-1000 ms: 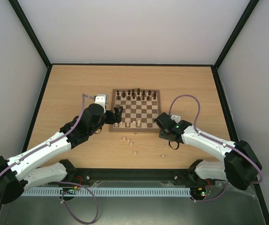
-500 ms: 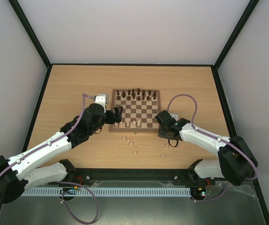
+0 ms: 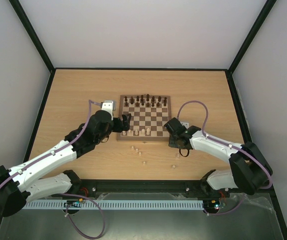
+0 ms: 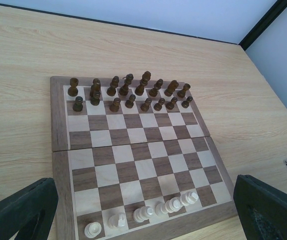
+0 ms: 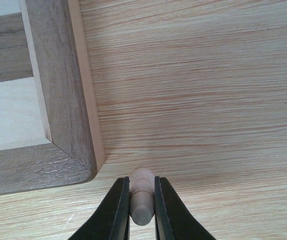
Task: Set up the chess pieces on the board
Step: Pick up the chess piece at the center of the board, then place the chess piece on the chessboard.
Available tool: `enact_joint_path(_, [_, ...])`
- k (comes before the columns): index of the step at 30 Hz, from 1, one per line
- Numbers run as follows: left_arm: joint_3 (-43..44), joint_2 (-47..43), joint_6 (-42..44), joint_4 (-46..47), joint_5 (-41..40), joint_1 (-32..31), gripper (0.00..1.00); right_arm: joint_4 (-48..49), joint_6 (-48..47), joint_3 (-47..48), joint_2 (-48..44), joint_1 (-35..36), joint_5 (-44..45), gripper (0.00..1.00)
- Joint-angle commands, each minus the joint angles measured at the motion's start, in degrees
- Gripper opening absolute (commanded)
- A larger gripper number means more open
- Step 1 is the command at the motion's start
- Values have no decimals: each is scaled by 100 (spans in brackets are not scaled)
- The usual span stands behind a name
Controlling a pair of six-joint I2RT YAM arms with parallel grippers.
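The board (image 3: 143, 139) lies mid-table, with dark pieces (image 3: 144, 100) on its two far rows. Several pale chess pieces (image 3: 143, 132) stand along its near row, also in the left wrist view (image 4: 143, 214). My left gripper (image 3: 125, 122) hovers at the board's near-left corner, open and empty, its fingers (image 4: 20, 212) wide either side of the board (image 4: 58, 130). My right gripper (image 3: 172, 132) is just off the board's near-right corner (image 5: 58, 100), low over the table. It (image 5: 141, 181) is shut on a pale chess piece (image 5: 142, 202).
Several loose pale pieces (image 3: 138, 150) lie on the table in front of the board, with two more at the right (image 3: 174, 166). A black frame (image 3: 48, 90) and pale walls bound the table. The dark pieces (image 4: 128, 92) crowd the board's far edge.
My right gripper has shifted slightly left, closer to the board's near-right corner, still holding the piece. The left arm has not moved.
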Motion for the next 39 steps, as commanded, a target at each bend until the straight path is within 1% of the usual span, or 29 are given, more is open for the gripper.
enact_joint_path(1, [1,17,41,57,-35,30,99,-339,-41,150,-40,-16,168,7])
enact_joint_path(4, [-9,18,37,57,-35,30,99,-560,-57,316,-213,-16,183,2])
enact_joint_path(9, [6,39,44,66,-20,31,99,-960,-139,715,-541,-1,226,1])
enact_joint_path(12, [-2,18,39,56,-37,30,99,-1078,-209,1042,-527,85,222,1])
enact_joint_path(16, [-26,-52,24,57,-115,38,99,-1009,-307,1437,-131,277,153,1])
enact_joint_path(29, [-103,-297,-7,41,-222,124,99,-980,-553,2796,1661,908,102,1])
enact_joint_path(34, [-113,-293,-6,39,-205,146,99,-982,-578,2973,1976,1003,41,1])
enact_joint_path(39, [-111,-279,-7,48,-176,153,99,-984,-554,2930,2015,1037,40,1])
